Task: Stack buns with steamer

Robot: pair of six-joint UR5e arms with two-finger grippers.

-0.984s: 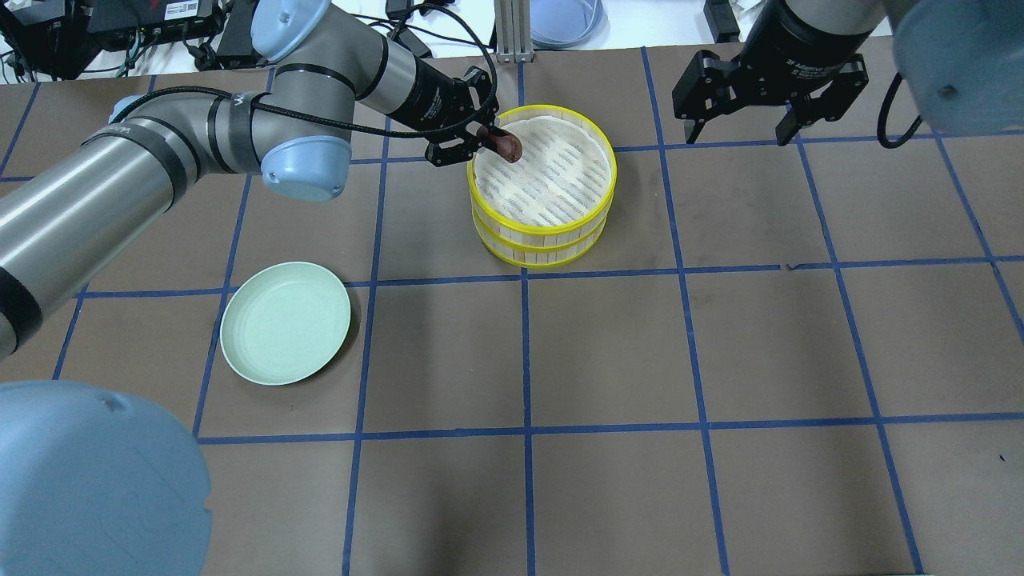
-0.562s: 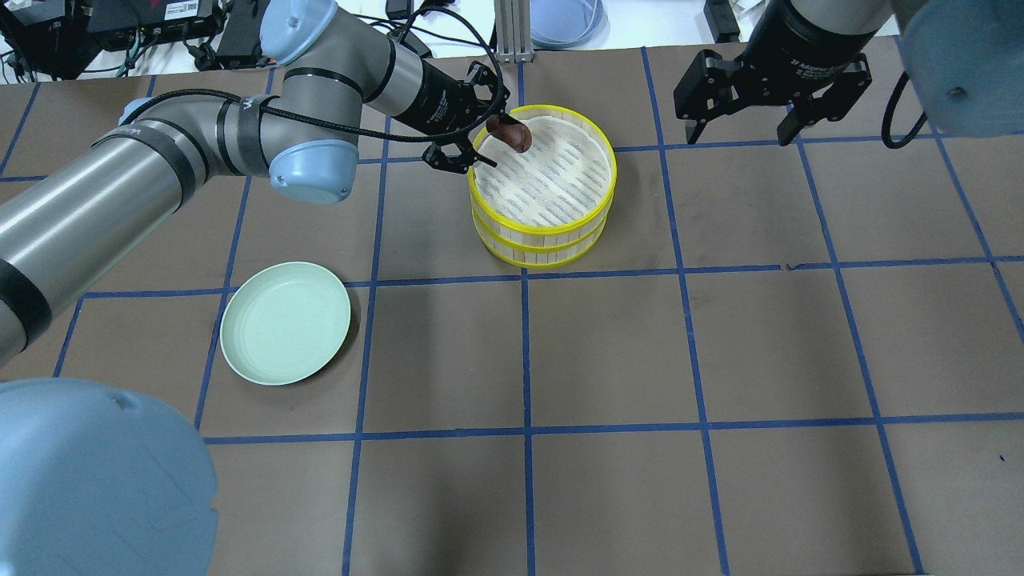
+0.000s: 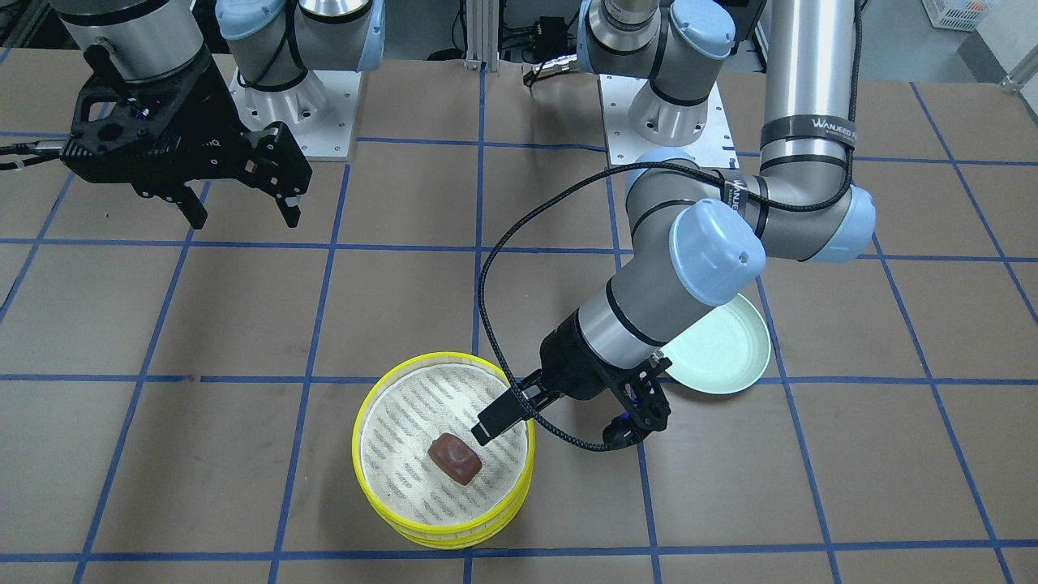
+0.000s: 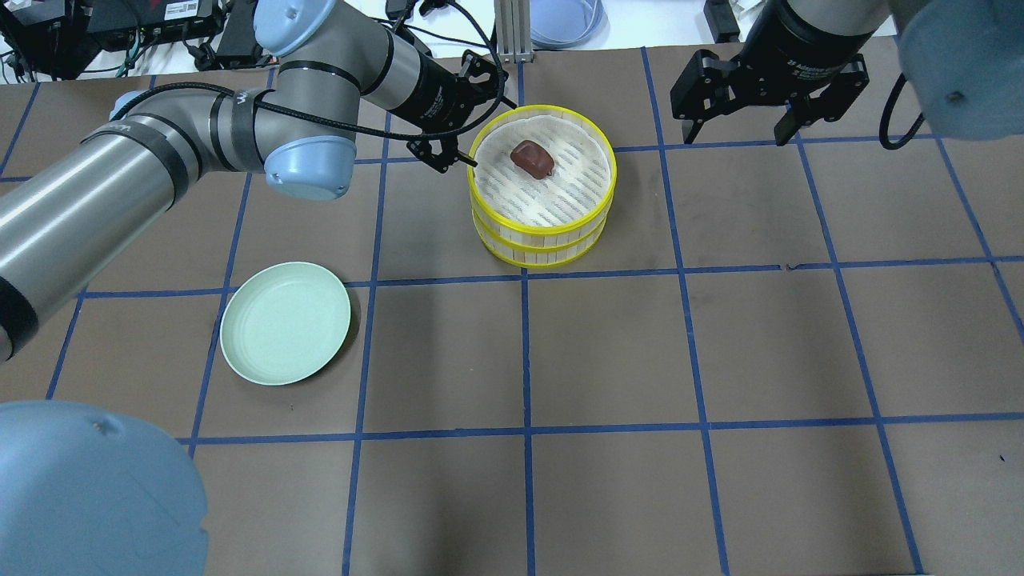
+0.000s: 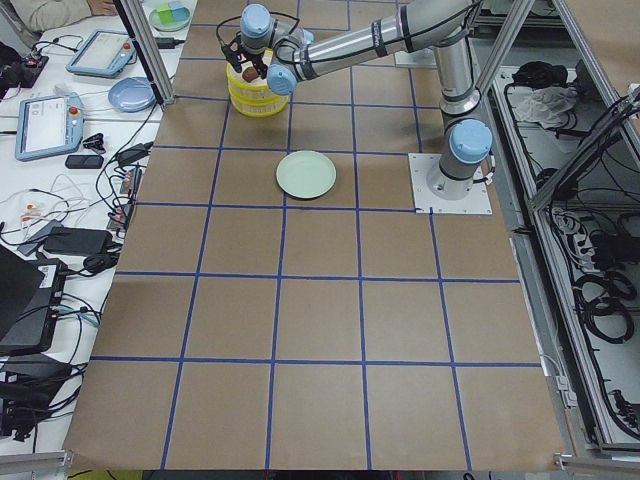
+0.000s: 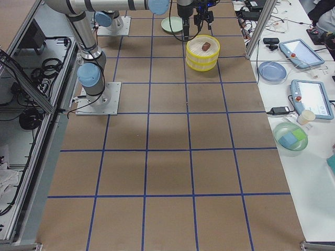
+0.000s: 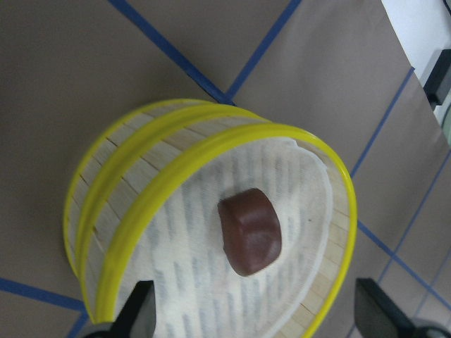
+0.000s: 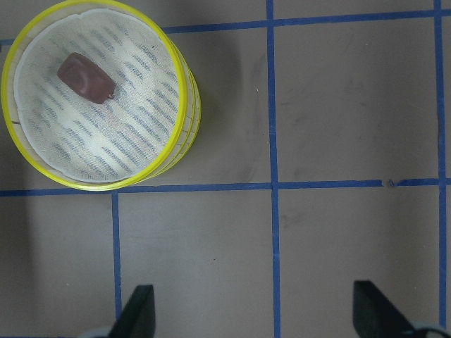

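The steamer (image 4: 544,240) is two yellow-rimmed trays stacked one on the other at the far middle of the table. The dark reddish-brown bun (image 4: 533,158) lies free on the top tray's mesh liner; it also shows in the front view (image 3: 455,458) and the left wrist view (image 7: 249,231). My left gripper (image 4: 478,120) is open and empty at the steamer's left rim, just clear of the bun. My right gripper (image 4: 737,133) is open and empty, hovering to the right of the steamer. The cream-white bun is not in view.
A pale green plate (image 4: 285,322), with nothing on it, sits near the table's left side, toward the robot. The left arm's black cable (image 3: 486,308) loops above the table beside the steamer. Blue tape lines grid the brown tabletop.
My left gripper opened and let go of the brown bun, which now rests on the top tray's liner. The gripper drew back slightly to the left. The right gripper stayed put.
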